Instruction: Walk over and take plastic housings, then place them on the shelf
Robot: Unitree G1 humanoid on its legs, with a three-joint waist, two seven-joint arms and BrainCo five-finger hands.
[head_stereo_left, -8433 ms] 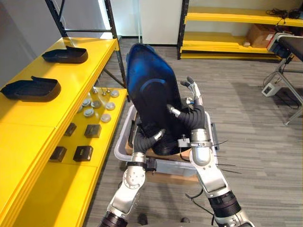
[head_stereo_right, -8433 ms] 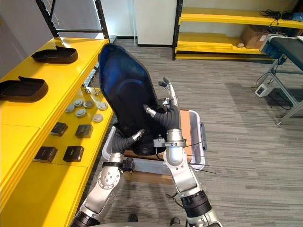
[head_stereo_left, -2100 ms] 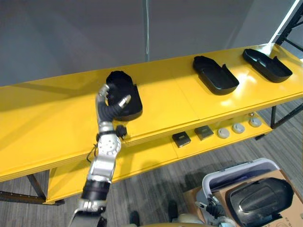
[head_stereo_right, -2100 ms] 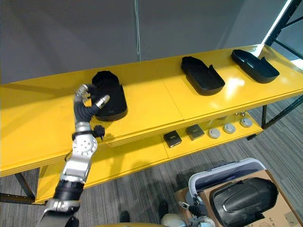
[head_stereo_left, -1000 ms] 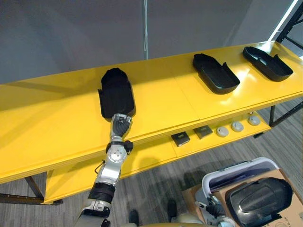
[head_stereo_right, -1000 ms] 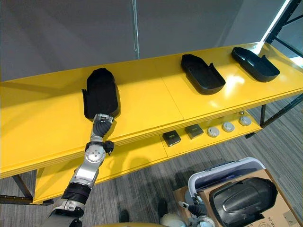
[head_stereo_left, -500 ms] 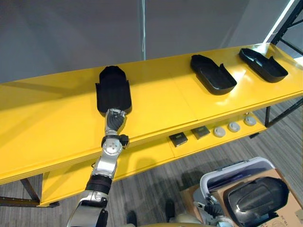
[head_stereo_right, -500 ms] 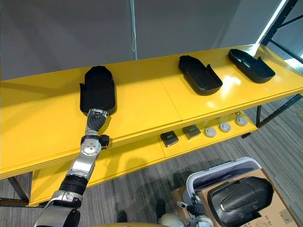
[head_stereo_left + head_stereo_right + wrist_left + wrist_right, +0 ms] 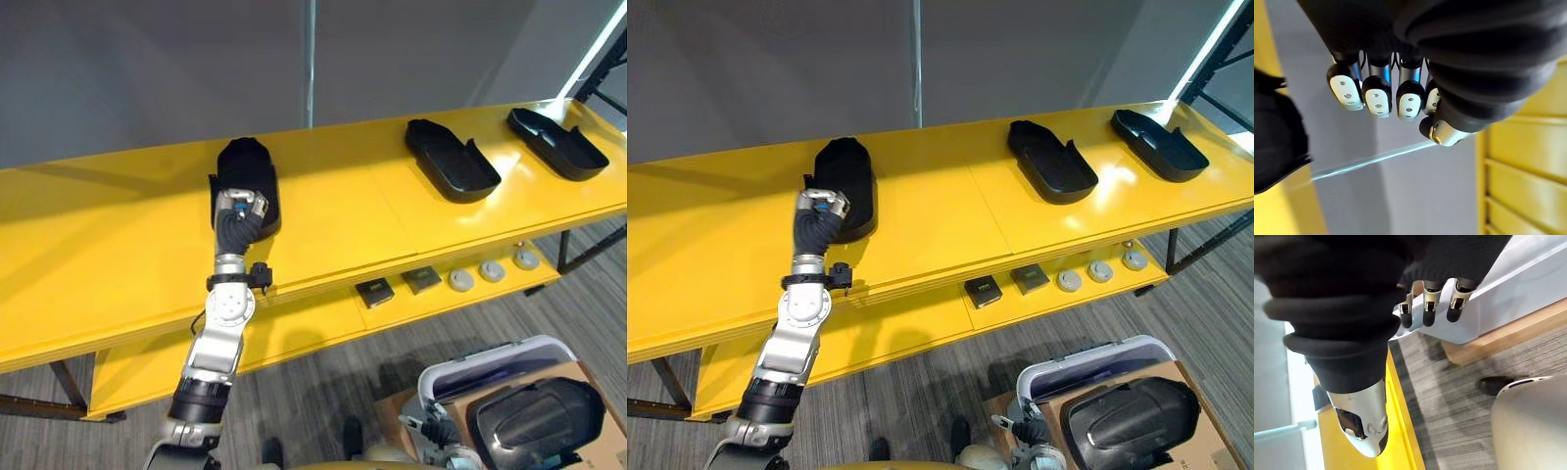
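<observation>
A black plastic housing [image 9: 245,164] lies on the yellow top shelf [image 9: 333,215], towards its left. My left hand [image 9: 238,210] hovers over the housing's near end with its fingers [image 9: 1381,95] curled into a fist that holds nothing. The wrist view has the housing [image 9: 1273,142] off to one side of the hand, apart from it. My right hand [image 9: 1430,298] hangs low beside the white bin [image 9: 1508,289], fingers relaxed and empty. Another black housing [image 9: 534,421] sits on cardboard inside that bin [image 9: 490,360].
Two more black housings [image 9: 453,160] [image 9: 556,143] lie further right on the top shelf. The lower shelf carries two small black boxes [image 9: 374,290] [image 9: 422,279] and round grey discs [image 9: 460,280]. A grey wall stands behind the rack. Grey carpet lies below.
My left hand has risen from the housing's near edge, where its fingers lay straight against it, and has curled into a fist above it. The camera has shifted slightly.
</observation>
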